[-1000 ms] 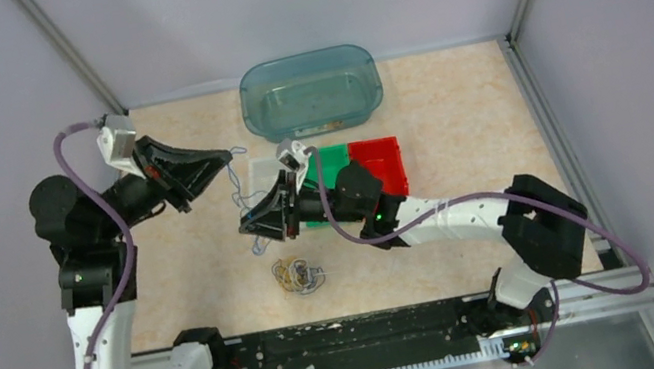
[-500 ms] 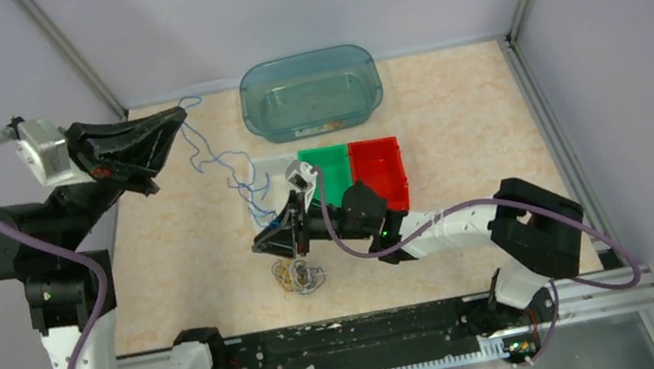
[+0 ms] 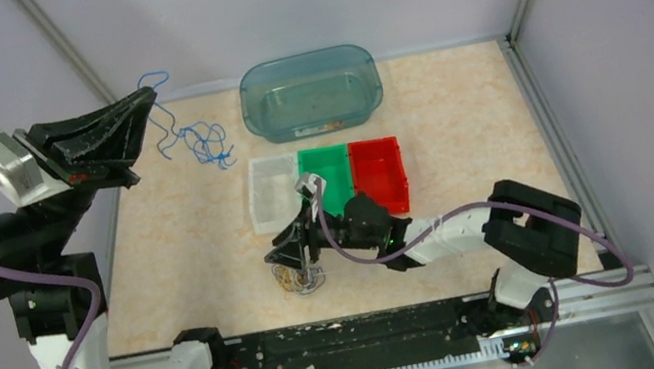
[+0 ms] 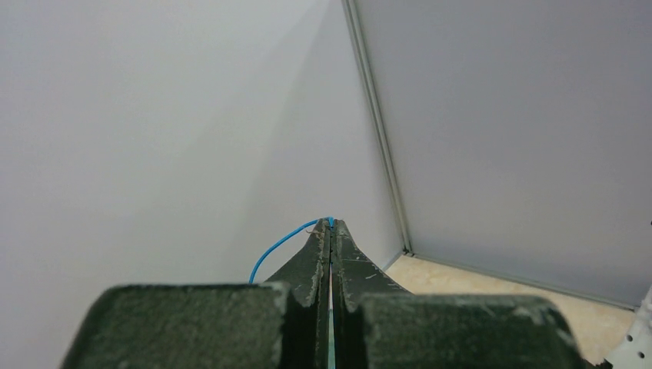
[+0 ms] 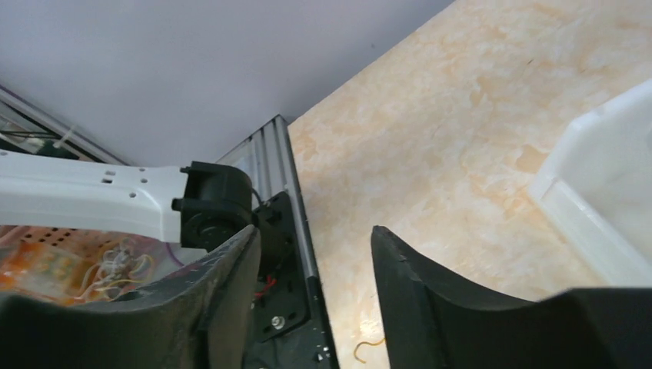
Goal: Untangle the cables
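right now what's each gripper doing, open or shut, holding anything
left gripper: shut on the blue cable.
right gripper: open, nothing between its jaws.

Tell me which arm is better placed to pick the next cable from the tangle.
Right. The right gripper, open, hangs right by the tangle near the front edge. The left gripper is shut on the blue cable, far off at the back left corner.

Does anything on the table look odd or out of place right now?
Yes: the blue cable hangs in a crumpled loop from the left gripper, jaws shut, raised at the far-left corner, apart from the cable tangle near the front edge.
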Available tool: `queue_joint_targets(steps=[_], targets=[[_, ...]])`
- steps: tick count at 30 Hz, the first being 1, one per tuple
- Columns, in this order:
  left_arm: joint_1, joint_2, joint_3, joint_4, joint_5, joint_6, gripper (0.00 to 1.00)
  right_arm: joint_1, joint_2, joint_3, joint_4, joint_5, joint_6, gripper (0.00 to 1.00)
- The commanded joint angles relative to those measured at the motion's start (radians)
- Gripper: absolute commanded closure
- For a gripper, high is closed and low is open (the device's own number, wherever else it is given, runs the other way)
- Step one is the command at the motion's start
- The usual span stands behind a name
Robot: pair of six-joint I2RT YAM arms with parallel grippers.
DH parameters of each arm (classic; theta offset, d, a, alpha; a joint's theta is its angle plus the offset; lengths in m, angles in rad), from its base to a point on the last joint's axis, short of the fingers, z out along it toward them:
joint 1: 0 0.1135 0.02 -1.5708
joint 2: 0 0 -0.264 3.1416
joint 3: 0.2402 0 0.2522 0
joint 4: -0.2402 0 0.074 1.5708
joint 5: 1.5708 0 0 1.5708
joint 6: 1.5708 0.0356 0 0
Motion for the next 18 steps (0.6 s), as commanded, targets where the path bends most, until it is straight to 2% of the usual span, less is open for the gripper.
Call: queue_joint_targets(steps=[1,7,14,18], targets=[[0.002,-0.012,-0.027,-0.032,0.03,0.008,1.0,0.008,-0.193,0.075,-0.061,0.085,-0.135,0.39],[0.002,-0.035,-0.109,-0.117,0.129,0.025,1.0,0.001,-0.348,0.238,-0.259,0.097,-0.296,0.37],[0.002,-0.054,-0.18,-0.169,0.248,0.002,1.0,-0.021,-0.327,0.372,-0.341,0.015,-0.327,0.41],[0.002,-0.049,-0.195,-0.178,0.336,-0.043,1.0,-0.03,-0.269,0.448,-0.361,-0.1,-0.312,0.42]])
